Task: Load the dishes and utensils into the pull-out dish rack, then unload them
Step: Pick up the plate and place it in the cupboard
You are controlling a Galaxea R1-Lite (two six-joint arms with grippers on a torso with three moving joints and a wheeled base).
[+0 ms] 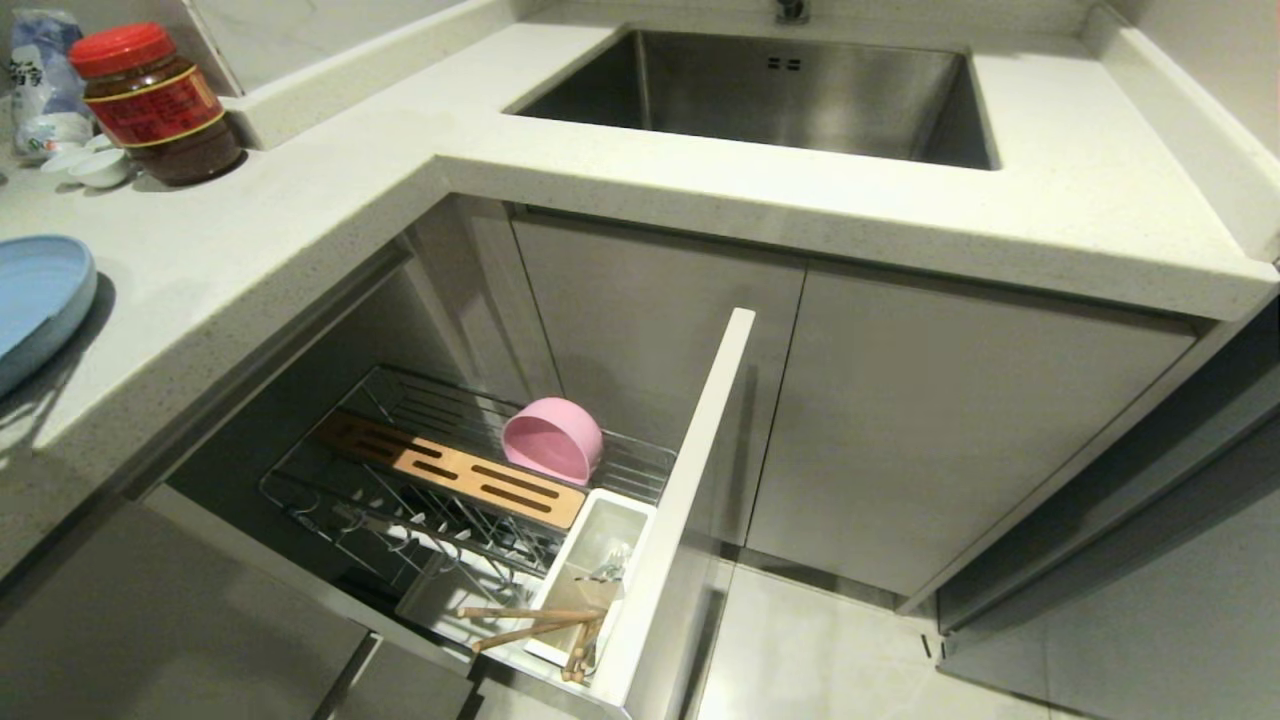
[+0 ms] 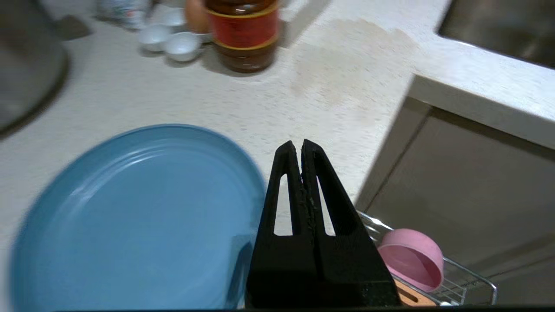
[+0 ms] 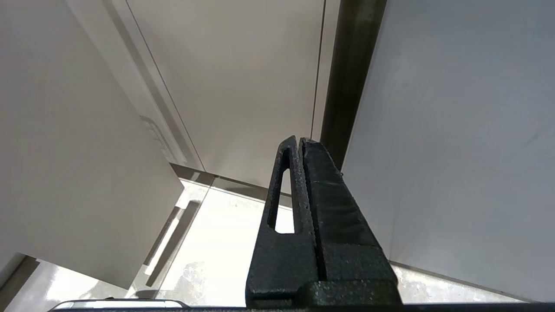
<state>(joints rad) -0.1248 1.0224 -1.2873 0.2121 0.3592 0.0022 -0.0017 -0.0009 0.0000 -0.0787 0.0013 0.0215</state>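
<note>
The light-blue plate (image 1: 35, 300) (image 2: 134, 221) lies flat on the countertop at the far left. My left gripper (image 2: 300, 145) hangs shut and empty above the counter, just beside the plate's rim; it is outside the head view. The pull-out dish rack (image 1: 400, 500) stands open below the counter. The pink bowl (image 1: 553, 440) (image 2: 412, 260) rests on its side in the rack behind the wooden strip (image 1: 450, 470). The chopsticks (image 1: 530, 625) and the fork (image 1: 610, 570) sit in the white utensil bin (image 1: 590, 560). My right gripper (image 3: 299, 141) is shut and empty, parked low facing cabinet doors.
A red-lidded jar (image 1: 155, 105) (image 2: 243, 34) and tiny white saucers (image 1: 90, 165) (image 2: 173, 41) stand at the counter's back left. A steel pot (image 2: 26, 65) is left of the plate. The steel sink (image 1: 780, 95) lies behind. The rack's white front panel (image 1: 690, 480) juts toward me.
</note>
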